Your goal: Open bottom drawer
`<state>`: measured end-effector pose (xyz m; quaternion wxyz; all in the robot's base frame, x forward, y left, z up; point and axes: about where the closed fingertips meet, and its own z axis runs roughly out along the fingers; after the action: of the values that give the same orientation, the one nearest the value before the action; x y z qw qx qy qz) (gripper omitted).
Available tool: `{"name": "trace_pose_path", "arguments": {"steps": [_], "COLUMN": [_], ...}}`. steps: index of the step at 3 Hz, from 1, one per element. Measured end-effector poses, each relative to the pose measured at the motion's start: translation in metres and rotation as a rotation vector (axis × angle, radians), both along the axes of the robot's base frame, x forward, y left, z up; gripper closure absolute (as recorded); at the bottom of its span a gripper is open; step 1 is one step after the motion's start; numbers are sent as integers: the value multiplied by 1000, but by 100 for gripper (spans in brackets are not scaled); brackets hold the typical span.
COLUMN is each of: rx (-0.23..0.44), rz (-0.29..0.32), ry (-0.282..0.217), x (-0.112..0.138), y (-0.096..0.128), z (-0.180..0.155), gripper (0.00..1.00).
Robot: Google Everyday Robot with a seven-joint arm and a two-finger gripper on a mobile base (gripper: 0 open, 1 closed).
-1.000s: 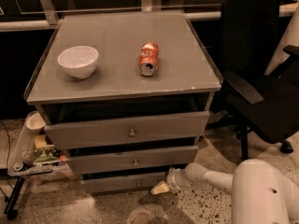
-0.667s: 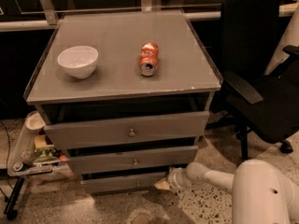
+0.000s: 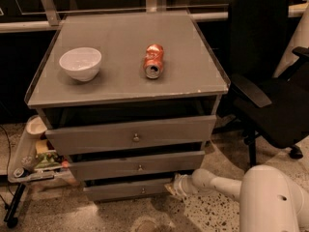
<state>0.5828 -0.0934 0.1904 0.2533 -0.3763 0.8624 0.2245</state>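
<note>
The bottom drawer [image 3: 120,191], the slimmest grey front, lies at 6 o'clock of the cabinet [image 3: 125,37]. The gripper [image 3: 175,186] sits at the drawer's 3 o'clock end, by its corner; whether it is spread or closed cannot be told.

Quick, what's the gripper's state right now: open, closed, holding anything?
Gripper: cannot be told; it is low, at the right end of the bottom drawer front.

Grey btm drawer [image 3: 124,191]; claw [image 3: 173,186] at corner.
</note>
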Motion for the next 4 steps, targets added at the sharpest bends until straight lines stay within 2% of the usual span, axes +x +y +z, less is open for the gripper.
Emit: {"name": "trace_pose_path", "arguments": {"steps": [1,4], "rx": [0,0], "rz": [0,0], "ry": [0,0], "x": [0,2], "y": [0,0], "z": [0,13], "gripper": [100,100]}}
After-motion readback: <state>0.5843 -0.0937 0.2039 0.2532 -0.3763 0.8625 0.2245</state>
